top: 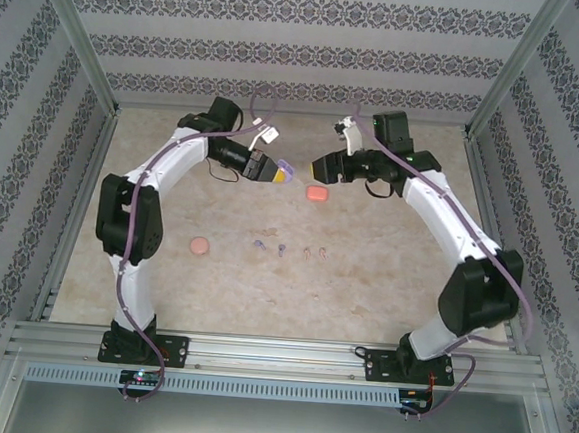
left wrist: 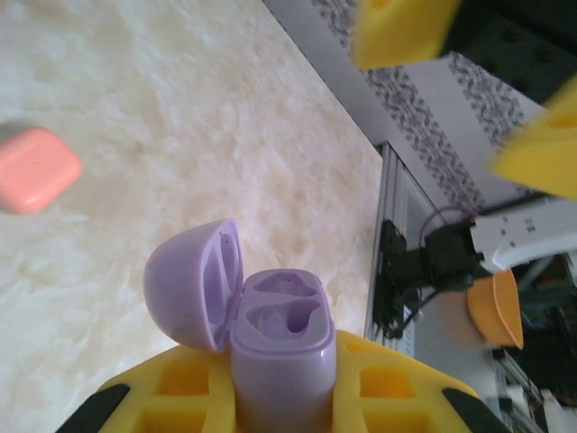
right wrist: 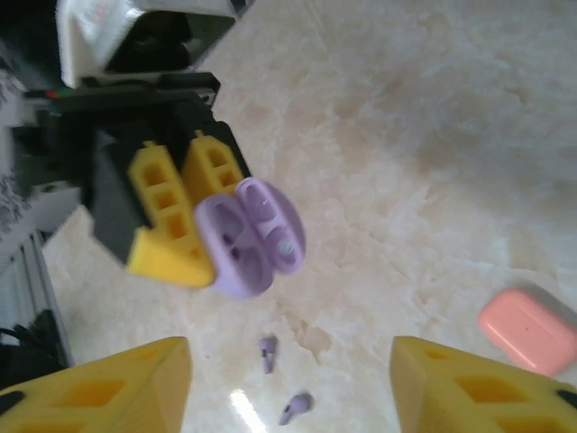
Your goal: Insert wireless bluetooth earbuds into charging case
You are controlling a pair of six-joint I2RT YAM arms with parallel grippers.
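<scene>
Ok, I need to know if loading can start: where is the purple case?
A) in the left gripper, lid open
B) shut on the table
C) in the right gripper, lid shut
A: the left gripper clamps the purple case, its lid hinged open.

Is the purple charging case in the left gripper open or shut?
Open: the small purple plastic charging case, clamped by the left gripper, has its lid hinged aside, exposing both wells.

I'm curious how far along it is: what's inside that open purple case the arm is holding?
The purple case, its lid flipped open, shows two moulded wells, both apparently empty. Their deepest parts are shadowed, and the left gripper covers the case's lower body.
</scene>
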